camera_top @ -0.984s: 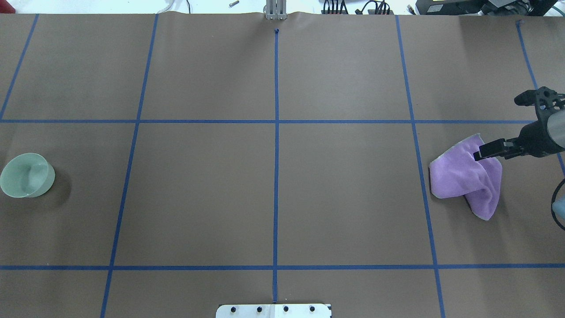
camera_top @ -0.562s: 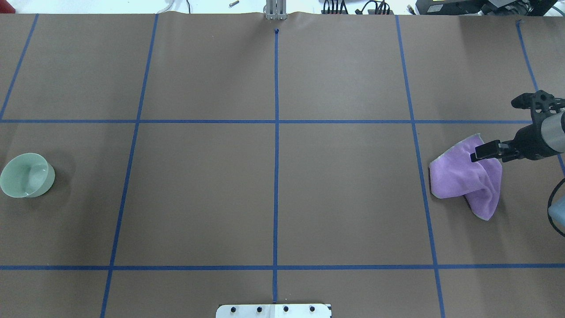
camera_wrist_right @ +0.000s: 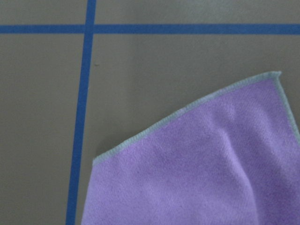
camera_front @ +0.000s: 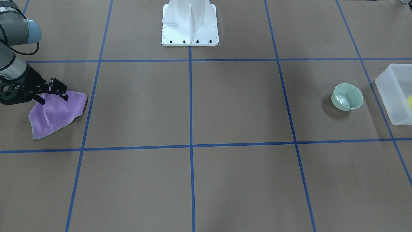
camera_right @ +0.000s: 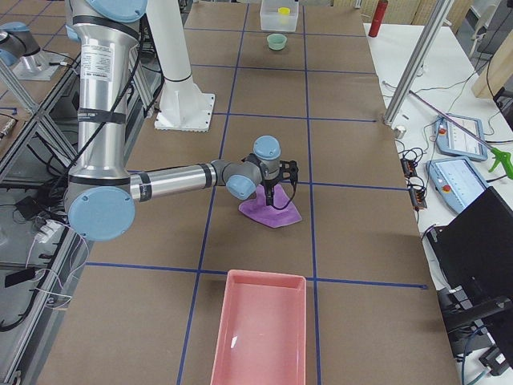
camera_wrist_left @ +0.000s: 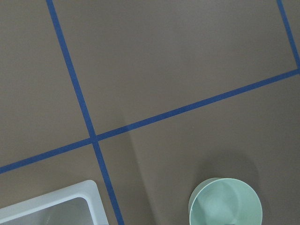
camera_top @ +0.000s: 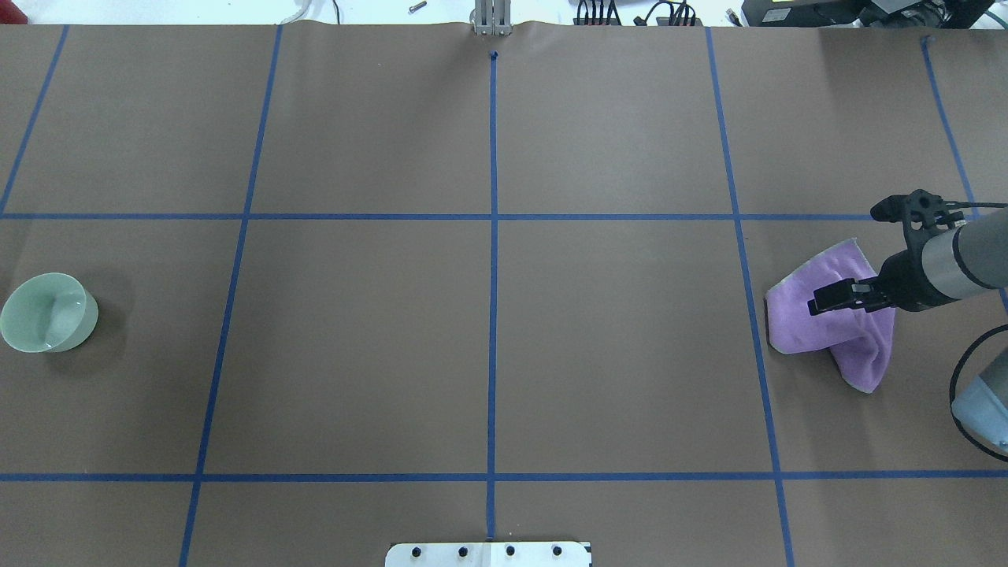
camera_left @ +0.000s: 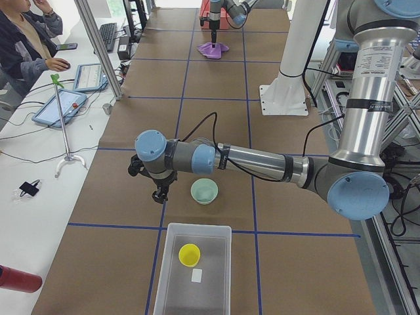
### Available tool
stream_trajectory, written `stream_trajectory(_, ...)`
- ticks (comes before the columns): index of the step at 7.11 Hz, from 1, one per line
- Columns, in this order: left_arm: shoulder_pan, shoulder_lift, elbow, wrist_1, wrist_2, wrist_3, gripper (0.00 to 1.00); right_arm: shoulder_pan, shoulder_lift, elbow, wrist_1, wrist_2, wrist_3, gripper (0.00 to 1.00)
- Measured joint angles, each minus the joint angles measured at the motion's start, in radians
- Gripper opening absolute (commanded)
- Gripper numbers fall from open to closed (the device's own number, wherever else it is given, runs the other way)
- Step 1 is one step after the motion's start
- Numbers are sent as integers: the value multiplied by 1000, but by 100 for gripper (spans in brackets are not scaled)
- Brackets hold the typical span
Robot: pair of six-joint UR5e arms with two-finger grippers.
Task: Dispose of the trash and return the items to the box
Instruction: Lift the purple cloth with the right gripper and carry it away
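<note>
We find the right gripper (camera_front: 54,98) near the right end of the bench (camera_top: 614,346), pointing down over the purple cloth (camera_top: 819,335). Its two black fingers (camera_front: 61,89) stand well apart, a wide opening with nothing gripped between them. Whether the tips touch the fabric we cannot tell (the right wrist view shows only cloth, brown surface and blue tape lines (camera_wrist_right: 79,117), no fingers). The cloth lies rumpled and partly folded over itself on the bench, just inside a tape line.

The left gripper (camera_left: 159,195) shows only in the view from the bench's left end. It points down, just beside the mint-green bowl (camera_top: 47,312) on the side away from the robot, and stands apart from it. We cannot tell how far it is open.

The bowl stands upright, mouth up, near the left end of the bench. The box (camera_left: 172,262) sits at that end, just past the bowl and not touching it. The yellow cup (camera_left: 189,254) stands upright inside the box, with a small white scrap (camera_left: 196,275) lying near it on the box floor. At the opposite, right end of the bench lies a pink tray (camera_right: 260,321), well apart from the cloth.
</note>
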Motion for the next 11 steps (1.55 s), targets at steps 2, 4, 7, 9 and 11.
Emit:
stream_trajectory(2,1,-8,-2,0,-1,-11,87,-31,-34,3,-1,-13,-82,1)
stream_trajectory(4,2,-10,-6,0,-1,-21,87,-23,-50,8,-1,-4,-119,0)
stream_trajectory(7,2,-10,-6,0,0,-26,87,70,-55,25,-4,67,-150,0)
stream_trajectory(9,18,-13,-6,-3,-1,-43,89,234,-107,33,-5,150,-269,0)
stream_trajectory(11,42,-14,-4,-5,-2,-52,89,441,-193,56,-6,234,-399,0)
